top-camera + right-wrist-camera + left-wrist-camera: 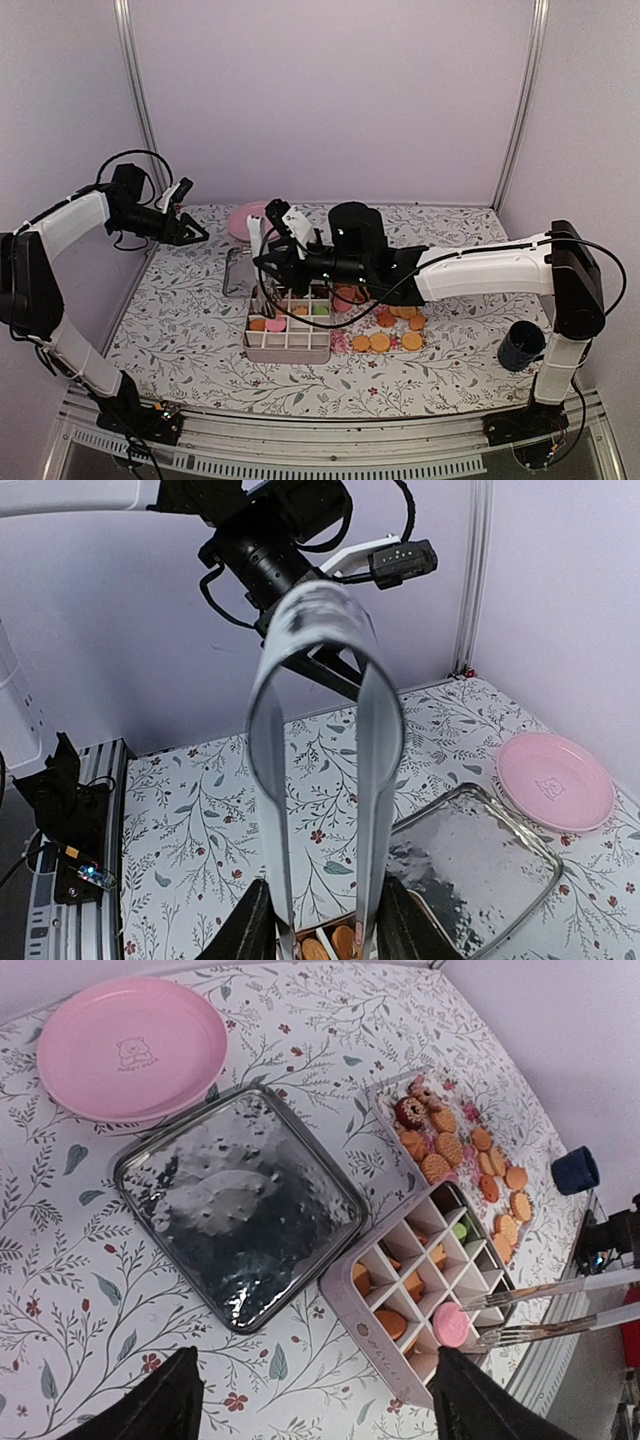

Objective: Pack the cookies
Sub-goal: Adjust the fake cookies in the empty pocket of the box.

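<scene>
Loose cookies lie on a flowery mat right of a white divided box. Several of the box's cells hold orange cookies and one holds a green cookie. My right gripper is shut on metal tongs, which point down over the box. At the tongs' forked tips a pink cookie rests on a cell near the box's end; I cannot tell whether the tips still pinch it. My left gripper hangs open and empty, high above the table's left side.
A square glass lid lies just behind the box. Farther back is a large pink plate. A dark blue cup stands by the right arm's base. The floral cloth covers the table.
</scene>
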